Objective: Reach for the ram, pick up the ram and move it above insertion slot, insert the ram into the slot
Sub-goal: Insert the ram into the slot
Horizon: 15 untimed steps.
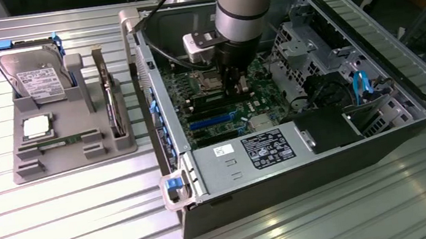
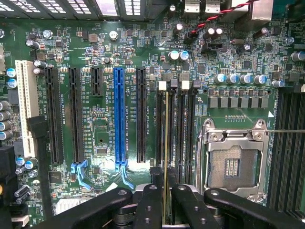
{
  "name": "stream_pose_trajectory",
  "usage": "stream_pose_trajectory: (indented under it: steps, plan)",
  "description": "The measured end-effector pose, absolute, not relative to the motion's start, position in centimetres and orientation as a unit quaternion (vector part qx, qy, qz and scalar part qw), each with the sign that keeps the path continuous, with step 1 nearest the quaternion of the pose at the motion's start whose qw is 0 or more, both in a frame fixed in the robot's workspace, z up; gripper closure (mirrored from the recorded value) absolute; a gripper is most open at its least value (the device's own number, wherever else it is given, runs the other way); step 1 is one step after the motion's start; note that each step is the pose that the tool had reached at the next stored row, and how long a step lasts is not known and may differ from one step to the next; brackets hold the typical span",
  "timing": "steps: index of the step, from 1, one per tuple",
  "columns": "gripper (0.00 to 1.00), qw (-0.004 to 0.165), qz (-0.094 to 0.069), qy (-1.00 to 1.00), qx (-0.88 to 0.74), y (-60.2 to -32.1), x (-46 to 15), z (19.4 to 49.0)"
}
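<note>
Gripping the ram (image 2: 165,157) edge-on, the pincer (image 2: 165,202) is clenched on it inside the open computer case (image 1: 301,163) | ram stands over the slot (image 2: 164,124) beside the silver processor socket (image 2: 233,162) | blue expansion socket (image 2: 119,114) apart.

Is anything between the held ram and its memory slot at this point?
Nothing visible. The gripper is shut on the ram, seen edge-on in line with the slot; no cable or part lies across that socket.
</note>
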<state>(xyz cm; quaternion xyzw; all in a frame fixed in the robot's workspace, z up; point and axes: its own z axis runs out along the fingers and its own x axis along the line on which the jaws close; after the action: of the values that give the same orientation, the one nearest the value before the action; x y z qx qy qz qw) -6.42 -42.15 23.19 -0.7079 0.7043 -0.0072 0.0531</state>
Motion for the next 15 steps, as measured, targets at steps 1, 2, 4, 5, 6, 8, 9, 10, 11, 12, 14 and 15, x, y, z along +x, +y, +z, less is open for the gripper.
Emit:
stream_pose_trajectory:
  steps: [1, 2, 4, 5, 6, 8, 9, 10, 11, 12, 14, 15]
  plan:
    - [0.86, 0.053, -0.007, 0.704, -0.708, -42.14, -6.42, 23.08]
    - [0.86, 0.053, -0.007, 0.704, -0.708, -42.14, -6.42, 22.64]
    - [0.86, 0.053, -0.007, 0.704, -0.708, -42.14, -6.42, 22.64]
    - [0.86, 0.053, -0.007, 0.704, -0.708, -42.14, -6.42, 22.64]
    - [0.86, 0.053, -0.007, 0.704, -0.708, -42.14, -6.42, 22.64]
    - [0.86, 0.053, -0.007, 0.704, -0.708, -42.14, -6.42, 22.64]
    - [0.86, 0.053, -0.007, 0.704, -0.708, -42.14, -6.42, 22.64]
    - [0.86, 0.053, -0.007, 0.704, -0.708, -42.14, -6.42, 22.64]
    - [0.86, 0.053, -0.007, 0.704, -0.708, -42.14, -6.42, 22.64]
    - [0.86, 0.053, -0.007, 0.704, -0.708, -42.14, -6.42, 22.64]
    - [0.86, 0.053, -0.007, 0.704, -0.708, -42.14, -6.42, 22.64]
    - [0.86, 0.053, -0.007, 0.704, -0.708, -42.14, -6.42, 22.64]
